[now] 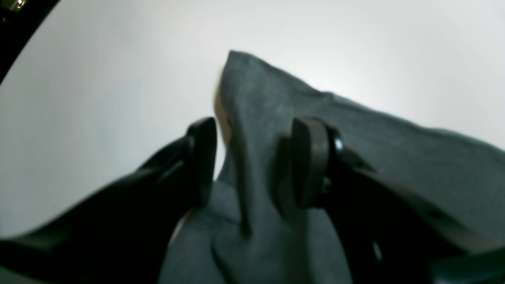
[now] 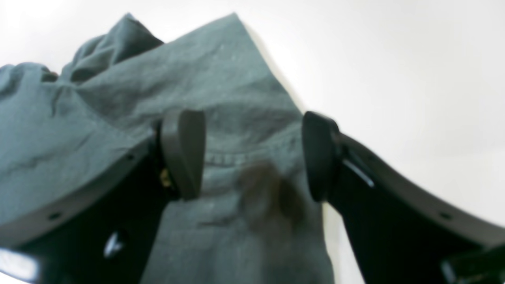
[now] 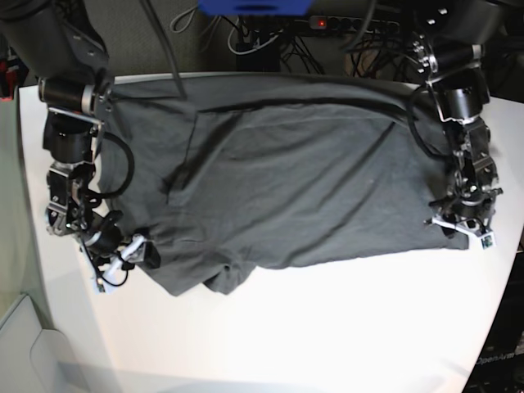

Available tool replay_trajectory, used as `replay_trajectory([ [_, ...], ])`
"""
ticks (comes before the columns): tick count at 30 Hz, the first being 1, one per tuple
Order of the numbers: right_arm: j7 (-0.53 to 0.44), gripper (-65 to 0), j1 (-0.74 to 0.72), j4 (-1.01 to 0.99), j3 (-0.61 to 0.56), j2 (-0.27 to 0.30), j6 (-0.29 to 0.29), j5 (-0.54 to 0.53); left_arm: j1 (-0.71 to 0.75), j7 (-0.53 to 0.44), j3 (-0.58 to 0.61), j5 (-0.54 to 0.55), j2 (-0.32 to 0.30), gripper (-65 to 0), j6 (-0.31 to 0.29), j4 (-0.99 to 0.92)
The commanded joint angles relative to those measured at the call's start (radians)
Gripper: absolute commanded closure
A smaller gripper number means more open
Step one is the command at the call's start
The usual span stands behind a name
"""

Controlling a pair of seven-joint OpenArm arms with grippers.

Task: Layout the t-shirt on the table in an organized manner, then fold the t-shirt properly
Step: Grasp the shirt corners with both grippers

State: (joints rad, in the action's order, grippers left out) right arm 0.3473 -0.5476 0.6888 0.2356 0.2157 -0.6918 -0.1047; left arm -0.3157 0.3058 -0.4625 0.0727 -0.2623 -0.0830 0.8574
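The dark grey t-shirt (image 3: 278,180) lies spread across the far half of the white table (image 3: 327,327), with creases and a bunched lower-left corner. In the base view my right gripper (image 3: 135,250) is at that bunched left corner and my left gripper (image 3: 463,225) at the shirt's right edge. The left wrist view shows my left gripper (image 1: 256,159) open, with a raised ridge of the t-shirt (image 1: 268,102) standing loose between its fingers. My right gripper (image 2: 252,156) is open wide over a hemmed corner of the t-shirt (image 2: 221,71), and nothing is clamped.
Cables and a power strip (image 3: 344,24) run behind the table's far edge. A blue object (image 3: 254,6) hangs at the top. The table's rounded left edge (image 3: 24,270) lies close beside the right arm. Bare white tabletop (image 3: 344,344) fills the near half.
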Motion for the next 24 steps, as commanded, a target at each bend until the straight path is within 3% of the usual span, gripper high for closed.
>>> replay_trajectory([
  [1,-0.030,-39.8,-0.033,0.013,0.005,0.011,-0.006,-0.017,-0.027,-0.024,0.000,0.005,-0.015,-27.2,-0.002,0.015],
  [5,-0.073,-39.8,-0.030,0.013,0.006,0.011,-0.006,-0.017,-0.027,-0.026,0.000,0.005,-0.015,-22.8,-0.004,0.015],
  [24,-0.129,-40.4,-0.009,0.009,0.001,0.006,-0.006,-0.016,-0.027,-0.026,-0.003,0.000,-0.015,-23.0,-0.001,-0.014],
])
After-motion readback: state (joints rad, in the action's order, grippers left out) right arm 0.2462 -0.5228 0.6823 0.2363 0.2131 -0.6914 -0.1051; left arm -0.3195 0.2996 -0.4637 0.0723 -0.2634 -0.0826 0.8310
